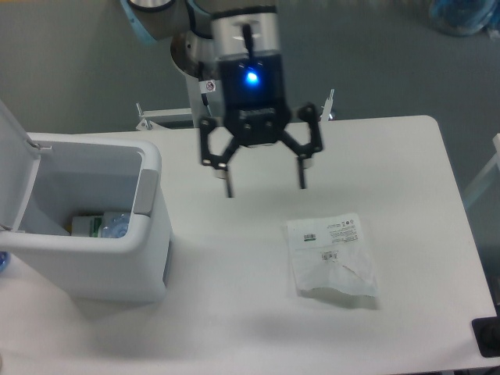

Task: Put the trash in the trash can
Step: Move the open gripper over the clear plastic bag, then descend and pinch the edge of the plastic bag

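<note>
— Pincer (265, 186) first: what do we see?
— We see it in the upper middle of the frame, fingers spread wide apart and holding nothing, above the white surface (234, 312).
— And the plastic bag (333, 256)?
— We find it lying flat on the surface, lower right of the pincer and apart from it.
— The bottle (116, 226)?
— We spot it inside the trash can (125, 269) at the left edge, whose lid (14, 160) stands open.

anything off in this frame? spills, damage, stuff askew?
Nothing spilled or broken. The plastic bag lies crumpled on the table, its lower edge puckered up, not yet binned. The bottle sits inside the open trash can. The tool hangs open and empty above the table, up-left of the bag.
</note>
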`<state>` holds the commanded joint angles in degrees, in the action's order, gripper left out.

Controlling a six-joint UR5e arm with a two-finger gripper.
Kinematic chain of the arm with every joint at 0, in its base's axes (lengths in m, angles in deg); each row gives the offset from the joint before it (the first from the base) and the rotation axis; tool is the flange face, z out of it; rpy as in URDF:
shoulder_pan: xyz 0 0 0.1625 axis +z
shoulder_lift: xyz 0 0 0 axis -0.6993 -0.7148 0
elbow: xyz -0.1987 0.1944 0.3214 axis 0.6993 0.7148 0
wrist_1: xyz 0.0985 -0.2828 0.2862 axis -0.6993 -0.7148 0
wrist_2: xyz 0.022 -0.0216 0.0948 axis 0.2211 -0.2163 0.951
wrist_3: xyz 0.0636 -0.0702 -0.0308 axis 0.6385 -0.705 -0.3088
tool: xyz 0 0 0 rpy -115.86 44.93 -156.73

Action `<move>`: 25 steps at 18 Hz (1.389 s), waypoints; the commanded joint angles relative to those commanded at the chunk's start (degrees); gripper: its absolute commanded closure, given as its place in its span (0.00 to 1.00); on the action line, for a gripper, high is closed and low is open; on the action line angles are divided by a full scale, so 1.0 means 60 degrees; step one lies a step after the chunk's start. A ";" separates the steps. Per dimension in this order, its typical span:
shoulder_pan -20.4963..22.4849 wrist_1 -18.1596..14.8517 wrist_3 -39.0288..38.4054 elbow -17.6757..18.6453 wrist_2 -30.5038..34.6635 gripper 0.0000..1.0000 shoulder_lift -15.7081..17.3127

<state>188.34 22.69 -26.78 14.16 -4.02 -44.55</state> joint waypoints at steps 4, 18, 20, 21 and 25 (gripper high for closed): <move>0.0147 -0.0161 -0.0189 0.0501 0.1669 0.00 -0.0745; 0.0440 -0.1128 -0.6590 -0.1227 0.3108 0.00 -0.3705; 0.0265 -0.1114 -0.6635 -0.1402 0.3035 0.00 -0.3998; 0.0163 -0.1114 -0.6636 -0.1621 0.3020 0.00 -0.4231; -0.0160 -0.1158 -0.6650 -0.2676 0.3035 0.00 -0.5155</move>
<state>187.38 15.74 -66.68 -1.90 14.19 -75.48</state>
